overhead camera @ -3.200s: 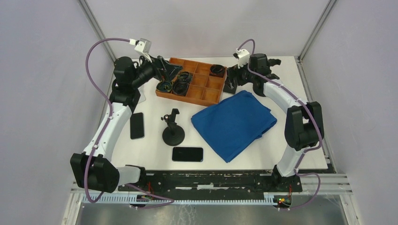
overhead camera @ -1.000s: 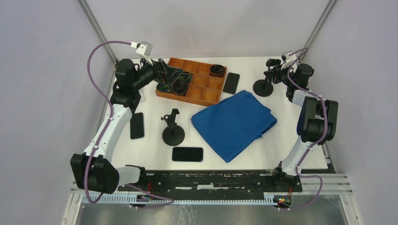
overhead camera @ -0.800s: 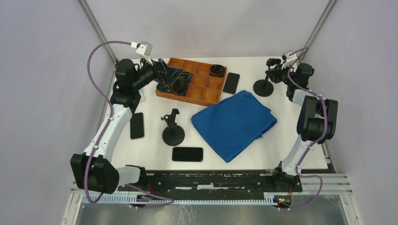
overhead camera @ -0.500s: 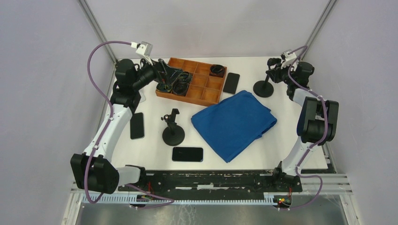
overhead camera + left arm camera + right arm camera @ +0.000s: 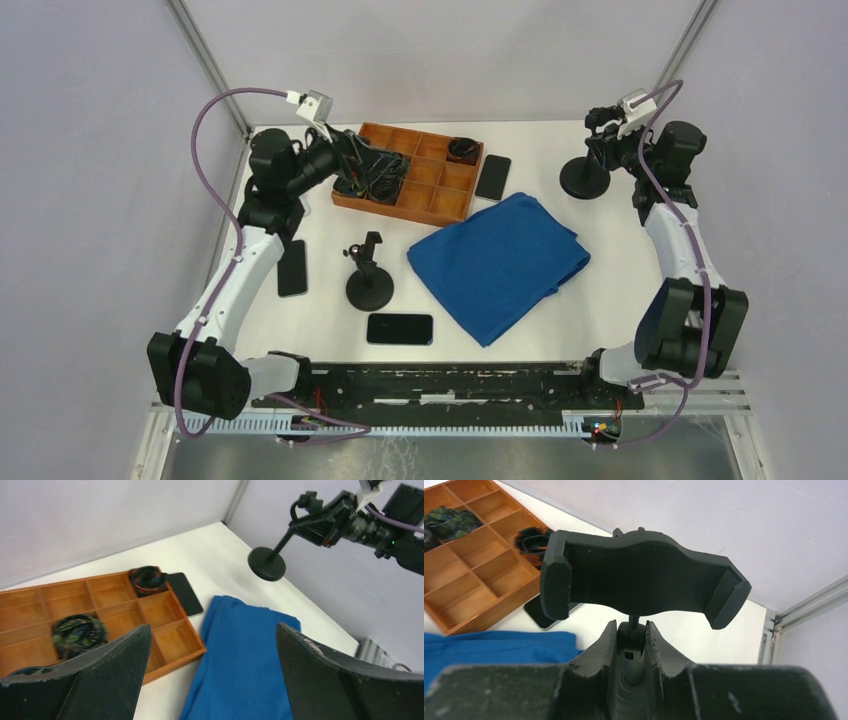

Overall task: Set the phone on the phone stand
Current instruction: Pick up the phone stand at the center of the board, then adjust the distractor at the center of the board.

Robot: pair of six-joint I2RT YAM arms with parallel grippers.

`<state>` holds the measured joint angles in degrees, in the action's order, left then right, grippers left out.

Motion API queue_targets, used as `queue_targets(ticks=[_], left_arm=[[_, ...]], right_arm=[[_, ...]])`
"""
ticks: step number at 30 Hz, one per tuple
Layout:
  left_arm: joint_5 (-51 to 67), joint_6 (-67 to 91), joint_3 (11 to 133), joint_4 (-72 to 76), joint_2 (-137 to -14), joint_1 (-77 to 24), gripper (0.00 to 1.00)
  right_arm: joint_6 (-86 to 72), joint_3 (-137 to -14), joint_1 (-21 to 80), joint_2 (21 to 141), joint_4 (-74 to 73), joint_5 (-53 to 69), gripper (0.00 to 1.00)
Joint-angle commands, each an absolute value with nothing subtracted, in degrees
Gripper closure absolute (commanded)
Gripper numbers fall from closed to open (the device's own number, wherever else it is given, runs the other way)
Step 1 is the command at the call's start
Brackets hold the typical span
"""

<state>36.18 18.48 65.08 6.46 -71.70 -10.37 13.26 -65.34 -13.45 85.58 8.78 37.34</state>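
now the right gripper [image 5: 631,645] is pulling the stand [image 5: 584,178] farther from the tray [image 5: 400,212]. three seconds ago the stand was sitting beyond the phone at the tray's right end. a second ago it was still there, and now its base is sitting well to the right of the tray. i can't tell whether the base is resting or just lifted, and the stem is leaning a little.

i'm reading this as setup: the stand is being repositioned and no phone is being handled yet. the phone [image 5: 492,177] is lying flat just beside the tray's right end. the spot is now uncovered, since the arm has gone from it. two more phones and a second stand [image 5: 369,275] are lying on the tray's near side.

the right arm is stretching up from the near edge, well to the right of the tray, with its wrist turning back toward the tray. its fingers are clamping the stand's stem just under the cradle, which is empty.

the left gripper [image 5: 212,630] is hanging over the tray's left end with its jaws spread wide, holding nothing. it is barely shifting.
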Motion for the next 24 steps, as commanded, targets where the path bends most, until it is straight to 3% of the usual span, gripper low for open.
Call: queue_targets(ticks=[1, 9, 14, 24], left_arm=[[31.13, 16.83, 67.25, 2.14, -67.11, -18.52, 0.03], [8.93, 16.58, 70.27, -11.45, -66.62, -44.57, 0.12], [-6.17, 16.78, 70.34, -16.23, -73.57, -59.56, 0.14], [-13.12, 15.40, 77.35, -16.97, -100.48, -67.16, 0.14]], right_arm=[[15.20, -63.37, -13.71, 76.25, 2.76, 40.08, 1.00], [13.91, -55.14, -14.10, 64.46, -2.90, 42.02, 1.00], [13.89, -49.76, -15.99, 60.66, -1.10, 42.11, 1.00], [13.30, -49.55, -22.24, 59.73, -2.42, 44.09, 1.00]])
